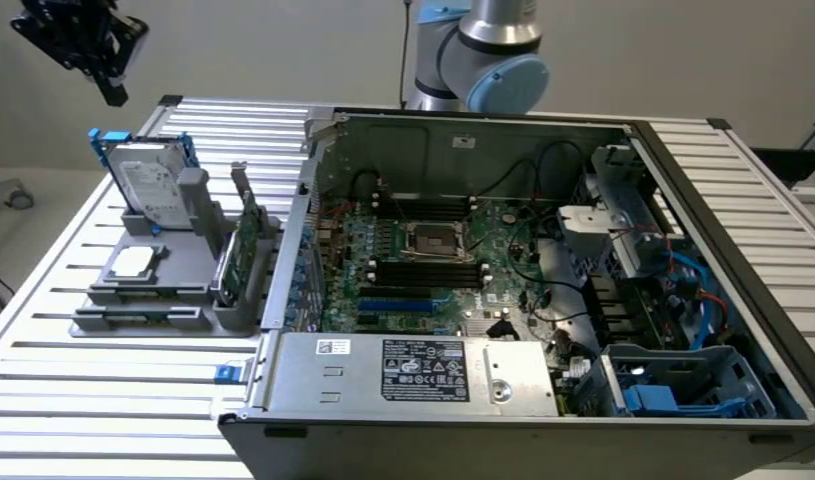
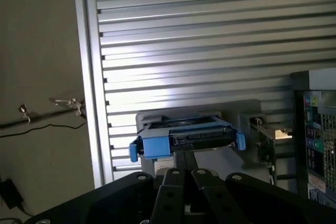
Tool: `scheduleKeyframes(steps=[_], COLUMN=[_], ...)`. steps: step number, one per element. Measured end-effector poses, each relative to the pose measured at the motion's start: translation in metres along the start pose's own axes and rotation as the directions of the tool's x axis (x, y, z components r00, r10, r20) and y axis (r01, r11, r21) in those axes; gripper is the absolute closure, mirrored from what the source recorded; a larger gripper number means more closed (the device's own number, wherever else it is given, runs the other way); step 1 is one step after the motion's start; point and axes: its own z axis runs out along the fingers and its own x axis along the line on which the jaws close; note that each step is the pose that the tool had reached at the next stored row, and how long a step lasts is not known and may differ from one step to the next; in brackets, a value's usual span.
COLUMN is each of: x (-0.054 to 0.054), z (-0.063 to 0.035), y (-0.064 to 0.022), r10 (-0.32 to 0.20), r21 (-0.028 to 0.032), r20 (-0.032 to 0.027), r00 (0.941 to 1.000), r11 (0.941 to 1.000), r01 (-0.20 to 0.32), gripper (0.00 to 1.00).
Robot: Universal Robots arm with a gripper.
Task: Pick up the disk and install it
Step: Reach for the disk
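Currently one end effector (image 1: 112, 94), closed and holding nothing, hangs above one disk (image 1: 151, 180) standing upright in one grey holder (image 1: 180, 292) on the table (image 1: 60, 400), beside one open computer case (image 1: 380, 370).

Silver disk (image 1: 150, 186) with blue rails stands upright in a grey holder (image 1: 180, 287)

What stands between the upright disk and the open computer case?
In the exterior view, a thin green circuit card stands on edge in the grey holder, between the disk and the computer case.
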Motion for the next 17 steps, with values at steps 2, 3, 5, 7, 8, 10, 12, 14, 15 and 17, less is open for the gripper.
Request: scheduleKeyframes(steps=[2, 3, 5, 7, 8, 10, 12, 14, 15, 17], x=[0.003, 0.005, 0.008, 0.012, 0.014, 0.014, 0.014, 0.014, 0.015, 0.015], z=[0.0005, 0.0008, 0.0014, 0.002, 0.0021, 0.0021, 0.0021, 0.0021, 0.0021, 0.0021], y=[0.0019, 0.0029, 0.0048, 0.0071, 0.0082, 0.0083, 0.0083, 0.0083, 0.0083, 0.0083], r10=[-0.008, -0.012, -0.019, -0.026, -0.029, -0.033, -0.035, -0.036, -0.037, -0.039], r21=[0.0001, 0.0002, 0.0003, 0.0005, 0.0008, 0.001, 0.0011, 0.0011, 0.0011, 0.0011], r20=[-0.0004, -0.0005, -0.0008, -0.001, -0.0011, -0.0015, -0.0016, -0.0017, -0.0017, -0.0018], r00=[1.0, 0.9999, 0.9998, 0.9997, 0.9996, 0.9995, 0.9994, 0.9993, 0.9993, 0.9992], r11=[1.0, 0.9999, 0.9998, 0.9997, 0.9996, 0.9995, 0.9994, 0.9993, 0.9993, 0.9992], r01=[0.008, 0.012, 0.019, 0.026, 0.029, 0.033, 0.035, 0.036, 0.037, 0.039], gripper=[0.89, 0.89, 0.89, 0.89, 0.89, 0.89, 0.89, 0.89, 0.89, 0.89])
